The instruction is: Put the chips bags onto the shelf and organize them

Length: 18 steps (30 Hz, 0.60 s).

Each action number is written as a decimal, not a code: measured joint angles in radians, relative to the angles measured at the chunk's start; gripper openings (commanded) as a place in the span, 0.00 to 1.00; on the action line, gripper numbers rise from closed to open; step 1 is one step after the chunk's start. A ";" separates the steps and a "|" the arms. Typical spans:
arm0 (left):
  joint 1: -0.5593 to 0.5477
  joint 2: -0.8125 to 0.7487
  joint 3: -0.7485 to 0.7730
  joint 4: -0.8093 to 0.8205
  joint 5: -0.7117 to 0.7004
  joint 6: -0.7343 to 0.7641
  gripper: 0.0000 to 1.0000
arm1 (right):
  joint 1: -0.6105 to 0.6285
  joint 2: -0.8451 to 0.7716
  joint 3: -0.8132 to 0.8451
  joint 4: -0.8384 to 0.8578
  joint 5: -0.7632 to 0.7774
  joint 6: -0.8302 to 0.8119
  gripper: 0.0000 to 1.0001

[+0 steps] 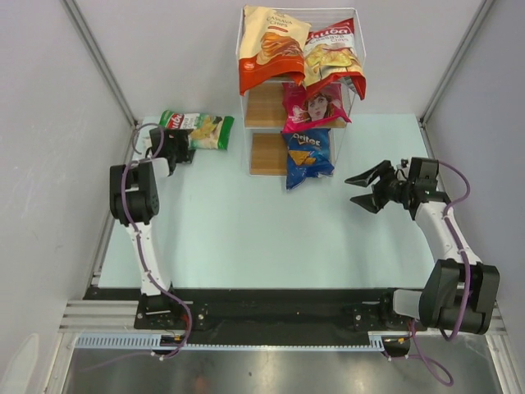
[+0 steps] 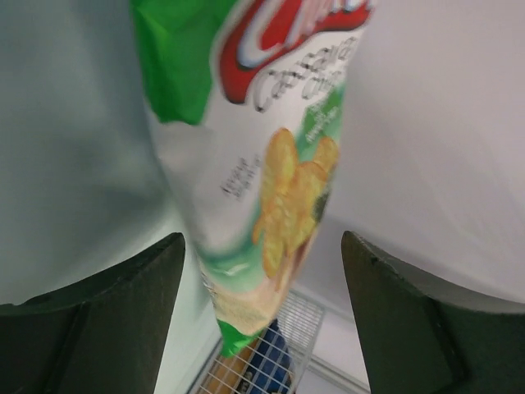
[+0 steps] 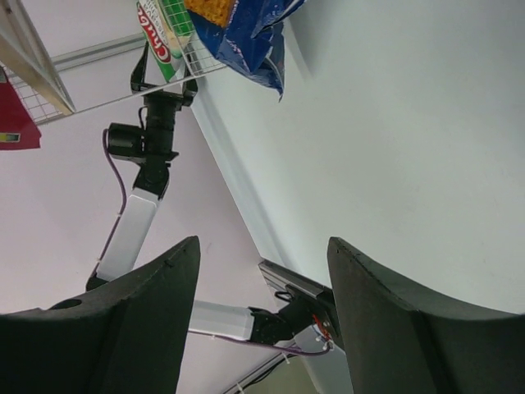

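Observation:
The green Chuba bag [image 1: 201, 130] lies flat on the table at the back left. My left gripper [image 1: 187, 141] is open at its near left end. In the left wrist view the bag [image 2: 262, 148] is blurred and runs between the fingers of the left gripper [image 2: 262, 246], with a gap on each side. On the shelf [image 1: 264, 105] the orange-and-cream bag [image 1: 271, 45] and the red Chuba bag [image 1: 332, 53] lean on the top tier. The pink bag [image 1: 313, 105] is on the middle tier and the blue Doritos bag [image 1: 308, 156] on the lowest. My right gripper [image 1: 353, 190] is open and empty, right of the shelf.
The enclosure's white walls and metal posts [image 1: 98, 57] close in the table on three sides. In the right wrist view my open fingers [image 3: 156, 295] frame the left arm [image 3: 135, 222], the blue bag [image 3: 246, 33] and the shelf's wire [image 3: 49, 90].

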 measured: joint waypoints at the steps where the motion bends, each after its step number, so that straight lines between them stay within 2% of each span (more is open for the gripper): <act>1: 0.000 0.012 0.010 -0.006 -0.002 0.000 0.82 | 0.000 0.006 0.000 -0.003 0.000 0.000 0.68; 12: -0.002 0.099 0.140 -0.085 -0.013 0.004 0.80 | -0.010 0.045 0.000 -0.023 0.001 -0.005 0.68; 15: -0.006 0.126 0.185 -0.101 -0.015 0.007 0.62 | -0.017 0.047 0.000 -0.030 0.001 -0.009 0.68; 16: -0.007 0.133 0.193 -0.107 -0.017 0.005 0.48 | -0.018 0.047 0.000 -0.032 0.001 -0.011 0.68; 18: -0.011 0.145 0.201 -0.119 -0.019 0.008 0.37 | -0.019 0.047 0.000 -0.035 0.002 -0.015 0.68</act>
